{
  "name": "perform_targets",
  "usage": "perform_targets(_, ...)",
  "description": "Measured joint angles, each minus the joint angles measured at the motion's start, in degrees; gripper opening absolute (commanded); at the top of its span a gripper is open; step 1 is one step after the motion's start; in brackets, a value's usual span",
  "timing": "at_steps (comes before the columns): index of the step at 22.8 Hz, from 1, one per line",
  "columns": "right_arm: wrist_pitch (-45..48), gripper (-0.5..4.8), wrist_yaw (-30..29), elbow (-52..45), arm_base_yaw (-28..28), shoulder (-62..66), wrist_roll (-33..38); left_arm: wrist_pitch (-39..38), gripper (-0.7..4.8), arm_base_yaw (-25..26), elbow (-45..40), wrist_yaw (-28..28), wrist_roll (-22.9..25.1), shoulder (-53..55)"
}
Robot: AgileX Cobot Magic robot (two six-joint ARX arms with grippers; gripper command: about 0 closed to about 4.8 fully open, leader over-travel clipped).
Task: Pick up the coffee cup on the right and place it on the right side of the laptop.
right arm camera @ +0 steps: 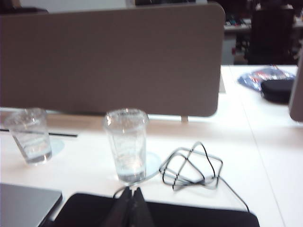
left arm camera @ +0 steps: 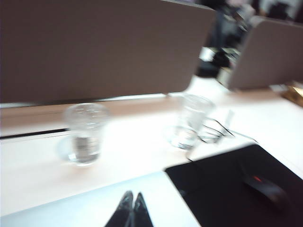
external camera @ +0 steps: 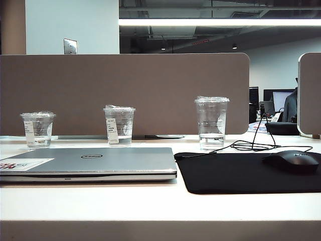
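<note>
The coffee cup (external camera: 211,123) is the tallest of three clear cups and stands upright at the back, just behind the mat's left end; a little water sits in its bottom. The silver-grey laptop (external camera: 100,160) lies closed on the left. Neither gripper shows in the exterior view. My right gripper (right arm camera: 133,188) is shut and empty above the mat's far edge, with the coffee cup (right arm camera: 127,144) straight ahead of its tips and apart from them. My left gripper (left arm camera: 133,193) is shut and empty over the laptop (left arm camera: 94,203), the coffee cup (left arm camera: 191,120) well beyond it.
Two shorter labelled cups (external camera: 38,129) (external camera: 119,125) stand behind the laptop. A black mouse mat (external camera: 241,173) carries a black mouse (external camera: 293,160); its coiled cable (right arm camera: 191,165) lies beside the coffee cup. A brown partition (external camera: 125,93) closes the back.
</note>
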Motion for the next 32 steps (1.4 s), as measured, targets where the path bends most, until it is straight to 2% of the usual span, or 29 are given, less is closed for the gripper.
perform_targets(2, 3.34, -0.08, -0.13, 0.0, 0.0, 2.89, 0.02, -3.34, -0.06, -4.17, 3.23, -1.99, 2.27, 2.4)
perform_targets(5, 8.66, -0.08, -3.39, 0.63, 0.0, 10.58, 0.02, -13.6, -0.06, -11.61, 10.71, -5.77, 4.7, 7.89)
perform_targets(8, 9.84, -0.08, -6.1, 1.64, 0.0, 14.05, 0.02, -18.84, -0.06, -14.47, 14.32, -6.03, 4.85, 10.08)
perform_targets(12, 13.79, -0.06, -8.52, 3.63, 0.35, 20.87, 0.02, -21.59, -0.06, -15.43, 16.33, -5.31, 4.76, 11.5)
perform_targets(13, 15.47, 0.17, -8.9, 4.28, 1.03, 24.13, 0.02, -21.79, -0.06, -15.43, 16.76, -4.68, 4.66, 11.52)
perform_targets(14, 16.41, 2.7, -8.96, 4.92, 1.66, 26.36, 0.02, -21.7, -0.06, -15.43, 16.83, -4.61, 4.66, 11.5)
perform_targets(15, 19.37, 4.54, -9.03, 5.73, 2.73, 30.77, -0.04, -21.75, -0.06, -15.43, 17.09, -4.61, 4.66, 11.47)
perform_targets(16, 21.0, 4.79, -9.09, 5.79, 3.06, 32.76, -0.31, -21.68, -0.06, -15.43, 17.11, -4.61, 4.66, 11.52)
perform_targets(22, 32.35, 4.79, -9.94, 8.26, 4.96, 49.2, -1.16, -21.77, -0.06, -15.43, 17.11, -4.59, 4.61, 11.54)
perform_targets(32, 33.18, 4.79, -12.59, 22.08, 4.94, 66.18, -2.4, -21.46, -0.06, -15.43, 17.25, -4.37, 4.61, 11.54)
